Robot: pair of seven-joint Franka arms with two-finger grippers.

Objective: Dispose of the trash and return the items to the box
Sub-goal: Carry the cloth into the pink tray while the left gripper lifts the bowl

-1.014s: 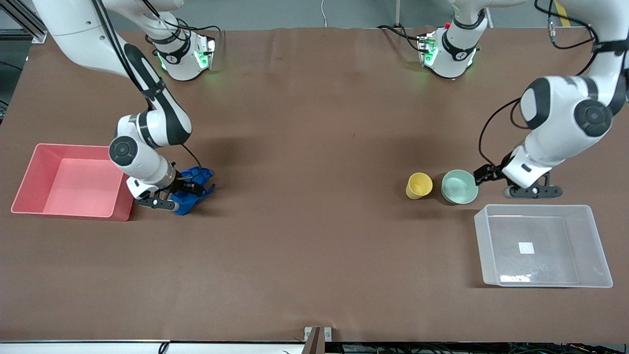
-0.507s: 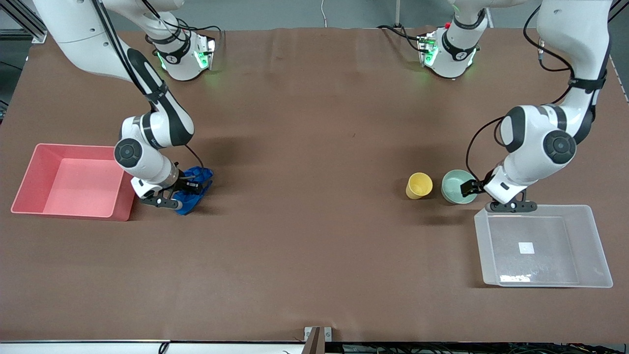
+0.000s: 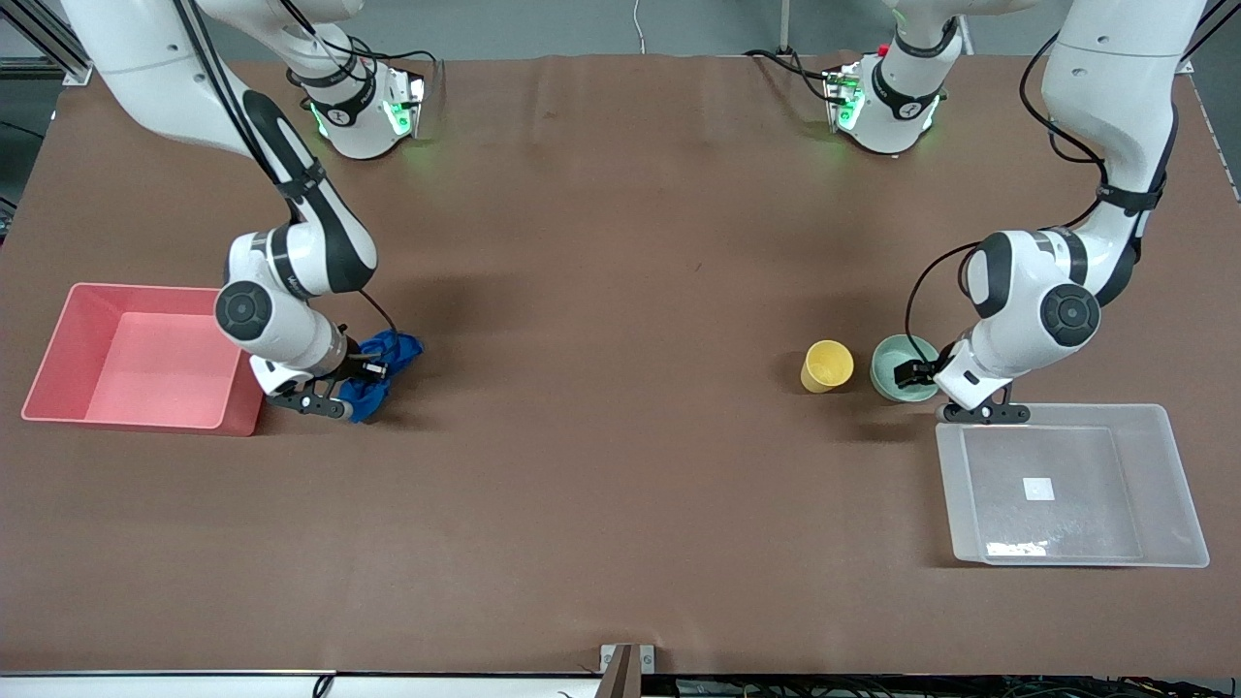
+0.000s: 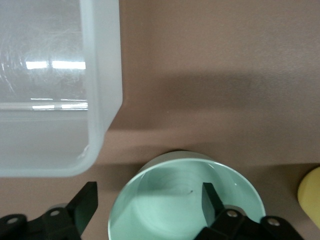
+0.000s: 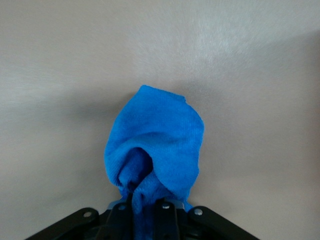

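Observation:
The trash, a bright blue wrinkly piece [image 3: 391, 351], is bunched up beside the pink bin, low at the table. My right gripper [image 3: 361, 375] is shut on it; the right wrist view shows the blue piece [image 5: 160, 145] pinched between the fingers of the right gripper [image 5: 145, 212]. The mint-green bowl [image 3: 890, 357] stands beside the yellow cup [image 3: 826, 365]. My left gripper [image 3: 916, 374] is open over the bowl's rim. In the left wrist view the left gripper [image 4: 149, 202] has one finger inside the bowl [image 4: 170, 192] and one outside. The clear box [image 3: 1178, 465] is empty.
The pink bin [image 3: 145, 359] sits at the right arm's end of the table, empty. The clear box's corner [image 4: 100, 75] lies close to the bowl, nearer to the front camera. The yellow cup's edge [image 4: 312, 192] shows in the left wrist view.
My left gripper has moved from beside the bowl onto its rim. My right gripper has closed on the blue piece, bunching it.

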